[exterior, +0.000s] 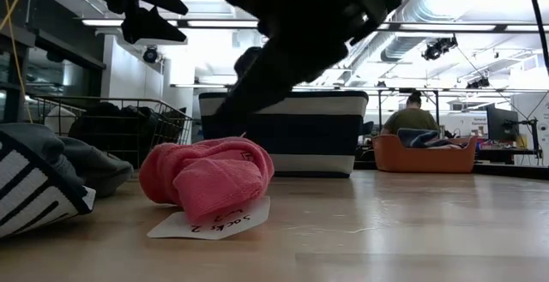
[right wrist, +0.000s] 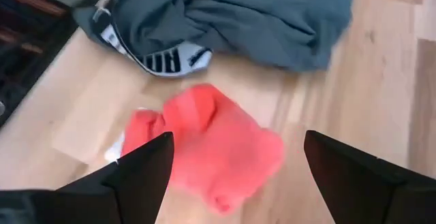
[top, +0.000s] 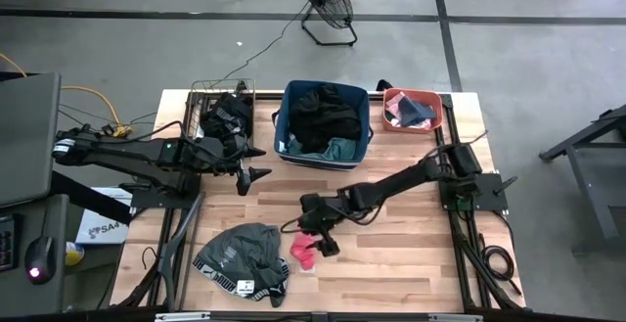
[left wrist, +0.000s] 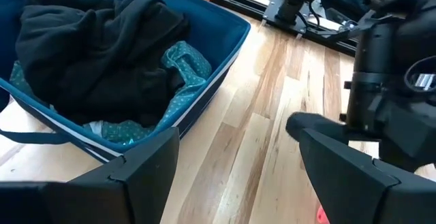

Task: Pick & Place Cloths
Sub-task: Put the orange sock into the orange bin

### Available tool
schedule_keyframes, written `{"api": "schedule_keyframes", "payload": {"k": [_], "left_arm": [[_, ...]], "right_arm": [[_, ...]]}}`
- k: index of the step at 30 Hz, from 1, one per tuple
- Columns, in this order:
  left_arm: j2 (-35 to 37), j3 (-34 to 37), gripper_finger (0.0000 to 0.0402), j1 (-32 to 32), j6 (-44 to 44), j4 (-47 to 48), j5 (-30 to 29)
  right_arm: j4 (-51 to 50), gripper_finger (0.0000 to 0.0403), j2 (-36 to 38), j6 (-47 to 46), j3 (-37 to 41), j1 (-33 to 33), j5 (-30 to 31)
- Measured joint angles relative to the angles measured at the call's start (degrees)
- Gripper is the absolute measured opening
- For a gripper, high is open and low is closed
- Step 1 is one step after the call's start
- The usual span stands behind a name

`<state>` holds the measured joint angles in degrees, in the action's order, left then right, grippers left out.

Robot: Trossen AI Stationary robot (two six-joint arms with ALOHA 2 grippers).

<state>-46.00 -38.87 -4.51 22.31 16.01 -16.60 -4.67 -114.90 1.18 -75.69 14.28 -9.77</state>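
Observation:
A bright pink cloth (top: pixel 303 252) (right wrist: pixel 214 146) lies bunched on the table with a white paper tag (exterior: pixel 210 222) under it. My right gripper (top: pixel 321 242) (right wrist: pixel 238 163) is open right over it, one finger on each side. A grey cloth with a black-and-white band (top: pixel 245 261) (right wrist: pixel 238 13) lies toward the near edge. Black and teal cloths (left wrist: pixel 102 54) fill the blue fabric bin (top: pixel 324 124). My left gripper (top: pixel 256 163) (left wrist: pixel 238 176) is open and holds nothing, between the wire basket and the bin. My right gripper comes at the pink cloth from above, slanting down, with its fingers spread to either side of the bunch. In the low view a dark finger (exterior: pixel 249 93) reaches down to the cloth's top (exterior: pixel 225 141); I cannot tell whether it touches.
A wire basket (top: pixel 223 116) with black cloths stands at the far left. A coral tub (top: pixel 413 110) holding cloths sits at the far right. Bare wood lies between the bin and the near edge, right of the pink cloth. A person sits in the room beyond (exterior: pixel 413 115).

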Motion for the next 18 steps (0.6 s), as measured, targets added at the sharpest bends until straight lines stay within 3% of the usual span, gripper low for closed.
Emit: {"api": "schedule_keyframes", "payload": {"k": [10,14,18], "left_arm": [[0.0,0.0,0.0299,0.0,-0.1,0.7,0.0],[0.0,0.0,0.0299,0.0,-0.1,0.7,0.0],[0.0,0.0,0.0299,0.0,-0.1,0.7,0.7]], "right_arm": [[2.1,0.031,-4.9,0.6,-0.1,-0.2,-3.1],[2.5,0.0271,-5.0,2.0,0.0,-0.3,-3.4],[3.0,0.0205,-5.0,2.8,0.0,-0.3,-2.3]]}}
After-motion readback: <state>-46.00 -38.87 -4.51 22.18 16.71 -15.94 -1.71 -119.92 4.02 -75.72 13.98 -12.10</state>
